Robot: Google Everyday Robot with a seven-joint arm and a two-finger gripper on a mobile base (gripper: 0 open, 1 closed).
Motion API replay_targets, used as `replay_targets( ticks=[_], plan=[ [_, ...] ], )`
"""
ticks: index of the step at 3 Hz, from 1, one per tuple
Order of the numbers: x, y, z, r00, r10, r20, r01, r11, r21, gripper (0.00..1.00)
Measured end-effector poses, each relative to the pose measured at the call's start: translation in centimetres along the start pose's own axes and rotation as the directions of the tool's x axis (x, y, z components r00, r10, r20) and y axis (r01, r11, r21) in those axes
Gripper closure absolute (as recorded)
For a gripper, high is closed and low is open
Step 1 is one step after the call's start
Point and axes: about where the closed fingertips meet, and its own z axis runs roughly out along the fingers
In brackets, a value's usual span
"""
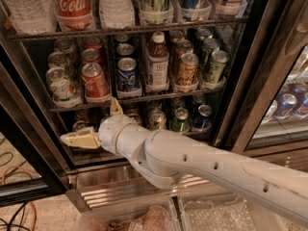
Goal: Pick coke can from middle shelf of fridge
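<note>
Coke can [94, 81]: red aluminium cylinder, white script down the side, silver top w/ pull tab. It stands at the front of its lane on the middle shelf [159, 96], directly above the gripper [89, 120] and apart from it.

Up-left of the gripper is a white-and-green can [60, 83], side by side w/ the Coke can. The gripper itself has two beige wedge-shaped fingers [79, 139] spread wide, one pointing left, the other up toward the shelf's front wire, w/ nothing between them. Can't tell if the upper tip touches the wire.

Above & right of the gripper, along the thin dark wire rack w/ clear plastic trays: blue can [127, 73], brown bottle [157, 64] w/ white cap and pale label, gold can [186, 69], green cans [215, 66].

Far above sits a large red Coca-Cola bottle [73, 4] on the rack overhead.

Behind the gripper, the smooth white arm [216, 172] runs off to the lower right, rounded, w/ small dark holes. Below it is the ribbed stainless steel base [110, 191] of the fridge [240, 81], whose frame is dark metal.
</note>
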Motion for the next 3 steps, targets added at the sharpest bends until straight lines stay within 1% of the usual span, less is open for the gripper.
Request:
replay_targets(
  ticks=[1, 2, 3],
  plan=[
    [-0.8, -0.6, 0.7, 1.0, -0.024, 0.014, 0.024, 0.9997, 0.008, 0.0],
    [-1.1, -1.2, 1.7, 0.999, -0.04, 0.026, 0.04, 0.9992, 0.006, 0.0],
    [-0.6, -1.8, 2.7, 0.999, -0.042, 0.031, 0.042, 0.9991, 0.003, 0.0]
  ],
)
